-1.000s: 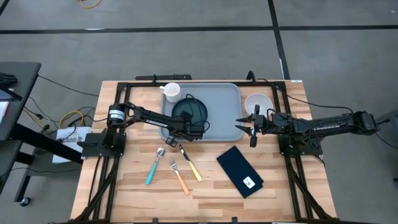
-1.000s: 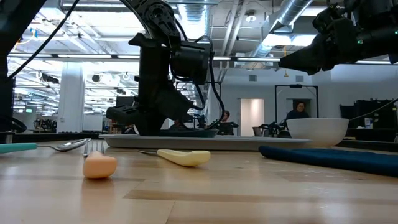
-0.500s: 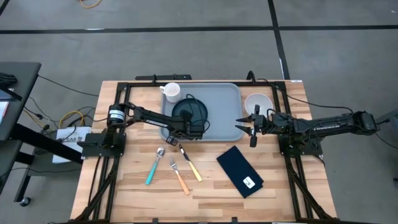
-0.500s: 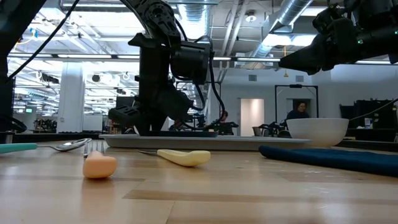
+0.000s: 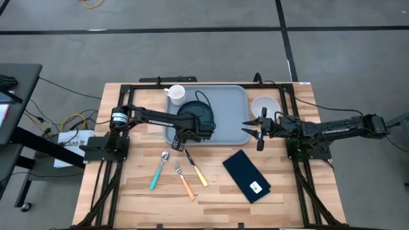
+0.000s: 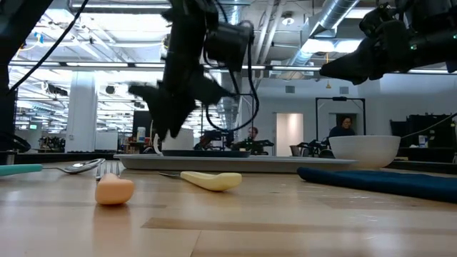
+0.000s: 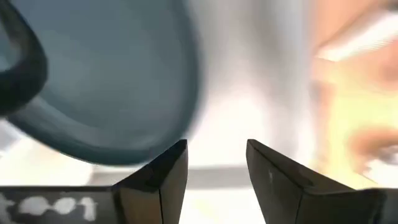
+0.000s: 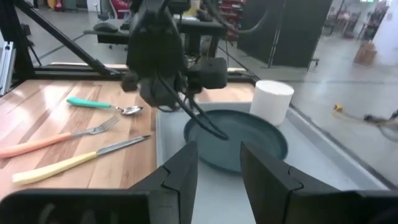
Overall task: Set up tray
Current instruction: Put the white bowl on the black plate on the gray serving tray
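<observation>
A wooden worktop [image 5: 128,191] stands on a grey concrete floor, with an open workshop beyond it in the low view. The tray [image 5: 230,105] lies at the far middle of the worktop. On its left half sits a dark teal plate [image 8: 249,140], with a white mug [image 5: 176,94] at its far left corner. A white bowl [image 5: 264,105] rests on the wood just right of the tray.

The left claw [image 7: 216,163] hangs above the plate's near edge, its fingers apart and holding nothing. The right claw [image 8: 219,158] hovers over the tray's right rim, fingers partly spread with nothing between them.

Near the tray lie a teal-handled spoon [image 5: 158,171], an orange-handled fork [image 5: 184,181] and a yellow-handled knife [image 5: 197,168], side by side. A dark napkin [image 5: 246,175] lies to their right, well apart from them.
</observation>
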